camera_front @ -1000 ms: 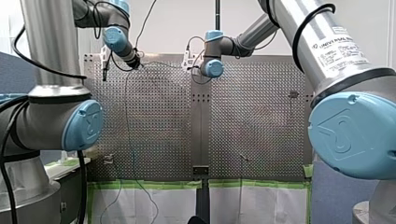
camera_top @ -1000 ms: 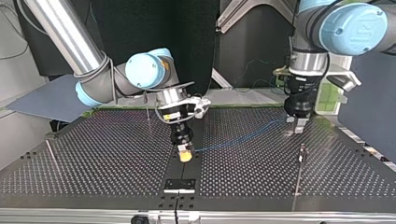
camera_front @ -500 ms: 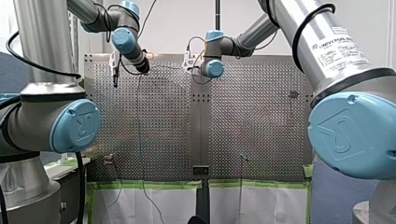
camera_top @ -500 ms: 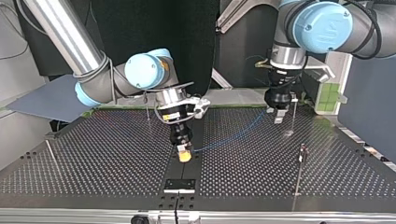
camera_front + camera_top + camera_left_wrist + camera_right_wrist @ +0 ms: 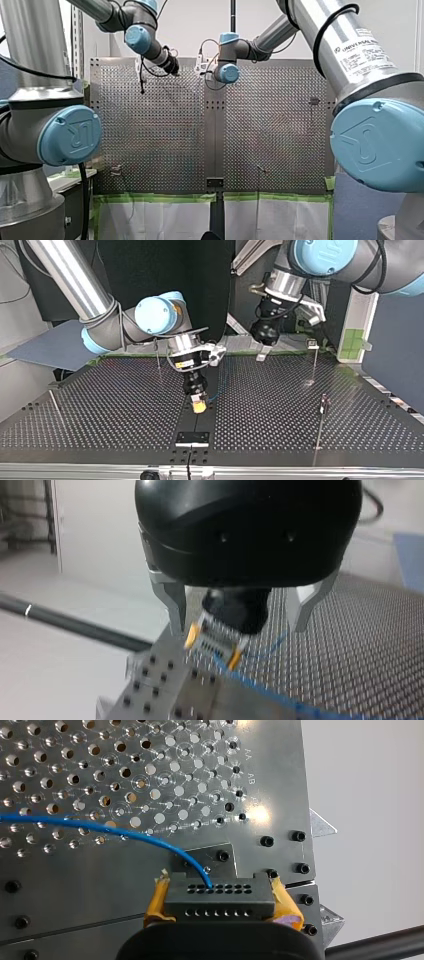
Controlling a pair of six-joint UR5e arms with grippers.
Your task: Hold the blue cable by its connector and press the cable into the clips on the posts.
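Showing perforated metal table (image 5: 300, 410) before a dark backdrop (image 5: 210, 285): right pincer (image 5: 222, 907) clamps the connector (image 5: 220, 892), blue cable (image 5: 100, 826) leaving toward ten o'clock; left pincer (image 5: 238, 622) gapes wide

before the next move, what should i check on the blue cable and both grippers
1. right gripper shut on black multi-pin connector: ok
2. thin blue cable seated in connector: ok
3. left gripper holding cable: not ok, metal fingers open, nothing between
4. cable pressed into clip on thin metal post: not ok
5. cable's far end free of snags: cannot tell
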